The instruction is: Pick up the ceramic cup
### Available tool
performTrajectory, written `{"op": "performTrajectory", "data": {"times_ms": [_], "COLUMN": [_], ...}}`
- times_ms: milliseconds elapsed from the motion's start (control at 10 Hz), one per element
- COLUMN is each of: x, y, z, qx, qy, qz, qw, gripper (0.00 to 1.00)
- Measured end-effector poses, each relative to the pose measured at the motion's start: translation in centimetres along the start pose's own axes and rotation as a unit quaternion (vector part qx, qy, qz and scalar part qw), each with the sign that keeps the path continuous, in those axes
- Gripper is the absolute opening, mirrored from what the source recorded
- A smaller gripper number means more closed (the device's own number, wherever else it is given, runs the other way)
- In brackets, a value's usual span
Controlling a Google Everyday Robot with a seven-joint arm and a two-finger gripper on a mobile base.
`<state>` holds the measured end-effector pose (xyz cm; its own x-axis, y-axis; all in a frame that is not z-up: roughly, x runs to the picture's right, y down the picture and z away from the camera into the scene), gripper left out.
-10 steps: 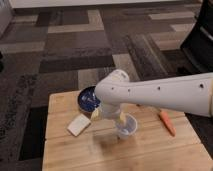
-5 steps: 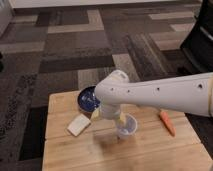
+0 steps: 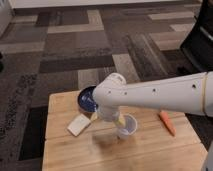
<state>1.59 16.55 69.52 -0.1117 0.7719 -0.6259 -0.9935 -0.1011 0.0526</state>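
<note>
A Google Everyday Robot's white arm [image 3: 160, 95] reaches in from the right over a wooden table [image 3: 150, 155], its end effector [image 3: 111, 118] pointing down at the left rim of the ceramic cup [image 3: 127, 127]. The wrist housing hides most of the end effector, so whether it is spread, pressed together or pinching the rim cannot be told from this view. The cup, small, pale and lavender-tinted, stands near the table's middle, just right of the end effector and touching or all but touching it. It stands upright, its mouth facing the ceiling and its long axis vertical, tapering toward the base; no handle shows.

Just behind and left of the end effector sits a dark blue bowl [image 3: 86, 100], partly covered by the arm. A pale sponge-like block [image 3: 79, 124] lies flat to the left, near the table's edge, and a yellowish fingertip of the end effector shows between the wrist and the cup. An orange carrot [image 3: 167, 122] lies well apart to the right.

The likely hazard is a thin grip on one wall of the cup: a smooth ceramic rim could slip on lifting, or the cup could tip if pushed sideways. The bowl close behind leaves little room for a sideways correction.
</note>
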Motion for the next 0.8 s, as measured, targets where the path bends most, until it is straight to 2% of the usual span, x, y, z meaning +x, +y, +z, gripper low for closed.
{"op": "performTrajectory", "data": {"times_ms": [300,400,500,800], "x": [-0.1,0.0,0.1,-0.3], "y": [-0.7,-0.9,-1.2,-1.6], "z": [-0.4,-0.5,-0.6,-2.0], "qx": [0.011,0.019,0.027,0.044], "qy": [-0.008,-0.006,-0.004,0.001], "qz": [-0.001,-0.002,0.000,0.007], "qw": [0.9999,0.9998,0.9996,0.9990], "gripper": [0.20,0.04,0.00,0.00]}}
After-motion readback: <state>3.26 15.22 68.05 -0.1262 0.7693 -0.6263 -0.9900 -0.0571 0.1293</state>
